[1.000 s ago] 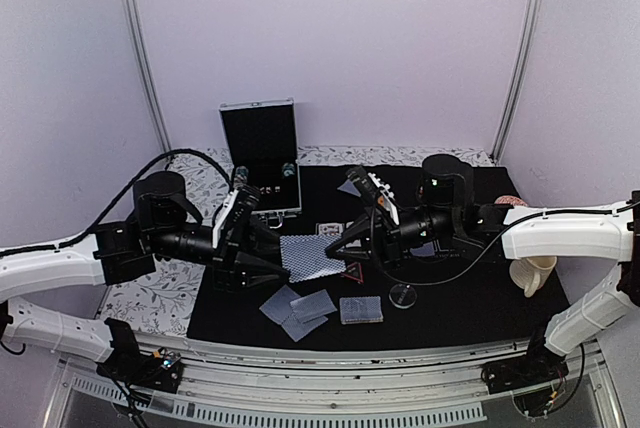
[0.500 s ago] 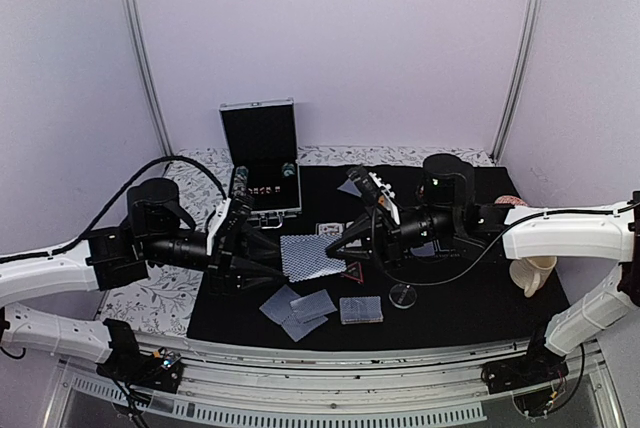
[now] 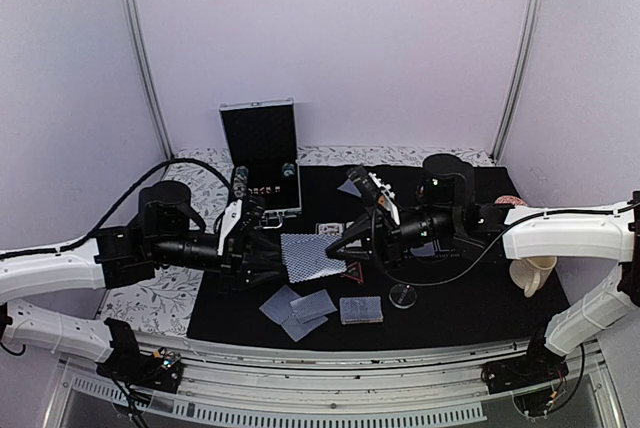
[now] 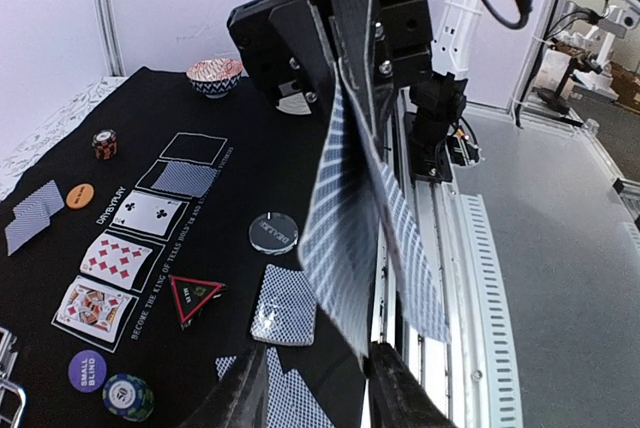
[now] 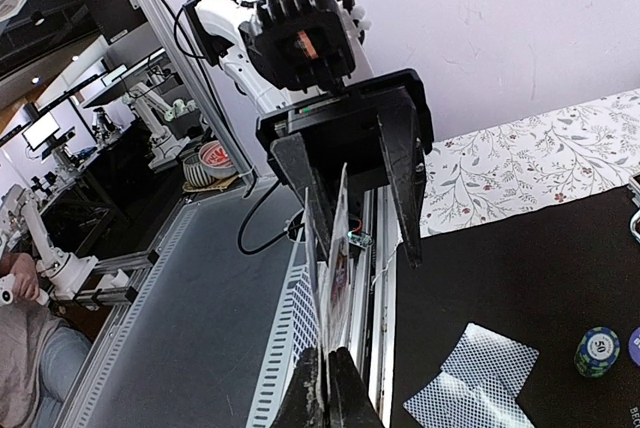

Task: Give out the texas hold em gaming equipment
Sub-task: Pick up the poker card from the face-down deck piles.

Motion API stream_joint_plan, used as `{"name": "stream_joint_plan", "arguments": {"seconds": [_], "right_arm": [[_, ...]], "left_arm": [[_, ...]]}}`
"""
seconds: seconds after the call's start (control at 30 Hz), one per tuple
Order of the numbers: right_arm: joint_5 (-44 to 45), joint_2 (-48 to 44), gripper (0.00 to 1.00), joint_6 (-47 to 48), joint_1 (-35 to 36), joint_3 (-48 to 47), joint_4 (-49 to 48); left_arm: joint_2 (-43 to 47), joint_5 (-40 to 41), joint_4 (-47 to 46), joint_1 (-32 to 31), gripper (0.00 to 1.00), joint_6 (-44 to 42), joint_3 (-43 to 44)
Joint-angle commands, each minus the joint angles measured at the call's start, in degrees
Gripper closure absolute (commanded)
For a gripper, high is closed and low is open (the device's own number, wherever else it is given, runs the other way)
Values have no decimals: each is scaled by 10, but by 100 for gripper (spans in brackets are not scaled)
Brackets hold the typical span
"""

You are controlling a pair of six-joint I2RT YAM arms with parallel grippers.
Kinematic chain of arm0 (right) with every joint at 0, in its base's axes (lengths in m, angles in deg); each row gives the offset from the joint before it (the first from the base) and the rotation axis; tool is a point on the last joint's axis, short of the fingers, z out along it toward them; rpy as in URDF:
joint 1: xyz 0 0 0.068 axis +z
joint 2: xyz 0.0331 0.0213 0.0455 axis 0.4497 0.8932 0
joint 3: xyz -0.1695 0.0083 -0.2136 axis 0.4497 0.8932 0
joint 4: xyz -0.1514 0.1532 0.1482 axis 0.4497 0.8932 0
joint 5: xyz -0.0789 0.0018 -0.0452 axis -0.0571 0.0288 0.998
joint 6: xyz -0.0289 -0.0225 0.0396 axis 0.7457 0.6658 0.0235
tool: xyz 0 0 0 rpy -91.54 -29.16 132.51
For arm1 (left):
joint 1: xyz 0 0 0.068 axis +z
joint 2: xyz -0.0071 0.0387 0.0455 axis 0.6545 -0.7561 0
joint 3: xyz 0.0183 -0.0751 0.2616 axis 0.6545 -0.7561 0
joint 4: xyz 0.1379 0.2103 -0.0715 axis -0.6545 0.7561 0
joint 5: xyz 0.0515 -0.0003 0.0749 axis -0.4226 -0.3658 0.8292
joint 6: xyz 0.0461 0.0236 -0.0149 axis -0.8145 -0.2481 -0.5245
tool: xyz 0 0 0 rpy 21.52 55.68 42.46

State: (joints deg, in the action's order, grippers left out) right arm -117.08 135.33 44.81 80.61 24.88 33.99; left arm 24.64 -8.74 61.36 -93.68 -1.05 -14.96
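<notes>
Finding: the right gripper (image 5: 323, 393) is pinched tight on the fanned deck (image 3: 310, 256), held on edge above the centre of the mat (image 3: 460, 298). The left gripper (image 4: 320, 368) is spread wide, straddling the deck's free edge, apparently without contact. Step in hand: drawing a card. The next move calls for closing on a single card, then pulling clear toward the mat.

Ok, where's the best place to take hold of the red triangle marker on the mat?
Probably from straight above, with the tool pinching the red triangle marker across one flat side and the opposite corner. It lies flat and thin on the black mat, so a side approach could hardly get under it.
</notes>
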Motion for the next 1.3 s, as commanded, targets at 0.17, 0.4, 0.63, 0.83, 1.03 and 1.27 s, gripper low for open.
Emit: {"name": "stream_joint_plan", "arguments": {"seconds": [0.17,0.4,0.63,0.83,1.03,1.27], "right_arm": [[-9,-9,98,4,3,-20,2],[-6,-6,98,5,3,-22,4],[-4,1,97,5,3,-24,7],[3,5,95,5,3,-19,6],[33,7,93,7,-21,17,4],[37,19,93,-22,-55,59,-22]], "left_arm": [[-16,-17,-16,2,61,7,21],[-21,-31,-31,1,62,27,35],[-41,-49,-51,0,63,44,41],[-71,-65,-60,-2,90,49,57],[-69,-24,-118,-2,100,78,30],[-83,23,-131,1,100,87,17]]}}
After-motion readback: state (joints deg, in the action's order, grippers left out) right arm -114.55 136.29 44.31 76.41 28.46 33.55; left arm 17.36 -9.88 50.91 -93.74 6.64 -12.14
